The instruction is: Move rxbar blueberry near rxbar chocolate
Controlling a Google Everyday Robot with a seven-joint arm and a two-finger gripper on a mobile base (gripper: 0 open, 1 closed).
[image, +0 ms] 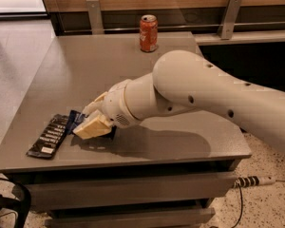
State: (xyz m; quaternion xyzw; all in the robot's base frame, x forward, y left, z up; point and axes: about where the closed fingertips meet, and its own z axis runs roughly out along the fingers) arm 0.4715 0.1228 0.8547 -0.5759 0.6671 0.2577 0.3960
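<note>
At lower left, the gripper sits over the rxbar blueberry (whether it grips cannot be told), with the rxbar chocolate just beside it, leftward.

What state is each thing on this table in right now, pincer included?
rxbar blueberry: mostly hidden under the pincer, right beside the rxbar chocolate.
rxbar chocolate: lying flat at the front left of the table, clear of the pincer.
soda can: standing upright at the far edge.
pincer: low over the rxbar blueberry; its grip cannot be judged.
</note>
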